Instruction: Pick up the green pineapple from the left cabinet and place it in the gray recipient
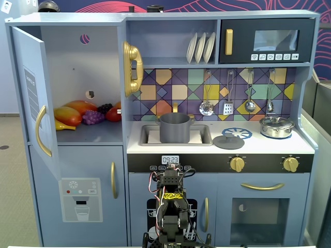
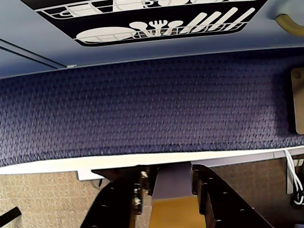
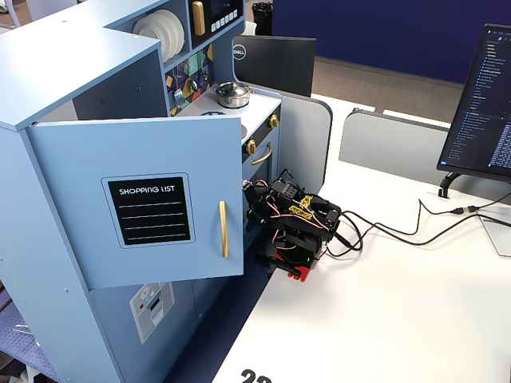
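Observation:
The left cabinet (image 1: pixel 77 57) stands open, its blue door (image 1: pixel 33 103) swung out to the left. No green pineapple shows in it; only other toy fruits lie on its shelf. In a fixed view from the side the open door (image 3: pixel 144 199) hides the cabinet's inside. The gray recipient (image 1: pixel 174 128) stands upright in the sink of the counter. My arm (image 1: pixel 170 206) is folded low in front of the kitchen's base, and also shows in the side fixed view (image 3: pixel 295 223). In the wrist view my gripper (image 2: pixel 172 173) points down at the table edge, open and empty.
An orange-yellow mango (image 1: pixel 68 114), purple grapes (image 1: pixel 93 117) and a red fruit (image 1: pixel 114 113) lie on the cabinet shelf. A flat gray lid (image 1: pixel 228 141) and a shiny silver lidded pot (image 1: pixel 276 126) sit on the counter. A monitor (image 3: pixel 483 104) and cables (image 3: pixel 399 231) are on the white table.

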`<state>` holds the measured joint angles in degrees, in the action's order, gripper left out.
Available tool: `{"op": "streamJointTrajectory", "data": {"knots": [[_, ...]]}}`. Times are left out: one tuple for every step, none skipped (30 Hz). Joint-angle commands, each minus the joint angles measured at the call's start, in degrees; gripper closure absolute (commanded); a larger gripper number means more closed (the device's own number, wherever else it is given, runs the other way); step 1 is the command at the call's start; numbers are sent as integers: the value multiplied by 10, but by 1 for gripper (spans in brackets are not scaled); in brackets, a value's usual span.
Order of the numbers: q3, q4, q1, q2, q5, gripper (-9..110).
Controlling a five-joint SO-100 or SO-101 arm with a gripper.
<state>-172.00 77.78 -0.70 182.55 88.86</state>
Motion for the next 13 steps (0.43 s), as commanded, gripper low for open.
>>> {"op": "streamJointTrajectory", "data": {"knots": [[0,99,10,-4,-23,98],[0,99,10,-4,-23,98],[0,99,10,-4,-23,98],[0,99,10,-4,-23,97],[0,99,10,-4,-23,97],[0,99,10,-4,-23,97],[0,99,10,-4,-23,97],[0,99,10,-4,-23,97],[0,99,10,-4,-23,96],[0,99,10,-4,-23,96],[0,99,10,-4,-23,96],[0,99,10,-4,-23,96],[0,99,10,-4,-23,96]]}}
